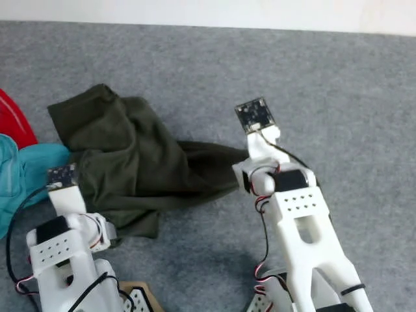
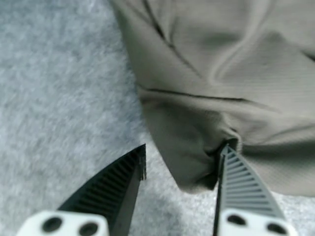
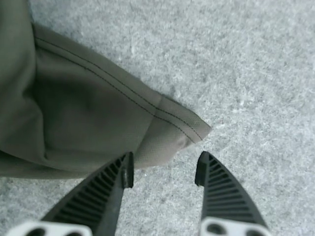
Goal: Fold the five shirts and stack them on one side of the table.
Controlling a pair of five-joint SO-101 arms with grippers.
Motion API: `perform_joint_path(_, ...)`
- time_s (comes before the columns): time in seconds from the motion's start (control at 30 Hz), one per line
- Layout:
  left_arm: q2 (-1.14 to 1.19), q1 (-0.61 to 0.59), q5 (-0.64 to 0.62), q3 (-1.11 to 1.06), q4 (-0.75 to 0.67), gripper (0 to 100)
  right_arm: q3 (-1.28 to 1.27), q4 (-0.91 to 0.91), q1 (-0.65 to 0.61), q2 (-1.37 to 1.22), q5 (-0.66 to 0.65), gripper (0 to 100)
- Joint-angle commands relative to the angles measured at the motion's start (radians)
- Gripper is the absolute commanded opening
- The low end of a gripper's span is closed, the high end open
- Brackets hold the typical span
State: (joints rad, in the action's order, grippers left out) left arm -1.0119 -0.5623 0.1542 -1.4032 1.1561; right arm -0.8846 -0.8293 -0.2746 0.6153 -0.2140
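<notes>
A dark olive shirt (image 1: 130, 153) is seen crumpled on the grey table covering (image 1: 344, 84), left of the middle in the high view. At the table's left edge a teal shirt (image 1: 26, 172) is laid just beside it, and a red object (image 1: 12, 120) is seen beyond that.

The left gripper (image 2: 184, 147) is held spread over the olive shirt's near left edge. A rounded fold of cloth is framed between its fingers (image 2: 110, 189), and one tip appears to touch the fabric, though contact cannot be confirmed.

The right gripper (image 3: 166, 157) is likewise held apart, set over the stitched hem corner at the shirt's right end, with nothing pinched. The two arms are placed well apart, one at each end of the garment.
</notes>
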Motion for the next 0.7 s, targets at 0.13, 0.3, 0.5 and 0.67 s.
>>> perform_joint_path(0.13,-0.013,0.209,-0.035,-0.015,-0.157,1,0.041,0.016,-0.005,-0.001,0.009,20.5)
perform_joint_path(0.3,-0.013,0.200,-0.078,0.082,-0.166,1,0.039,0.016,-0.008,-0.001,0.009,20.5)
perform_joint_path(0.5,-0.007,0.008,-0.169,0.257,-0.281,1,0.038,0.016,-0.008,-0.001,0.009,20.5)
perform_joint_path(0.67,-0.005,-0.019,-0.273,0.205,-0.450,1,0.036,0.015,-0.008,-0.001,0.009,20.5)
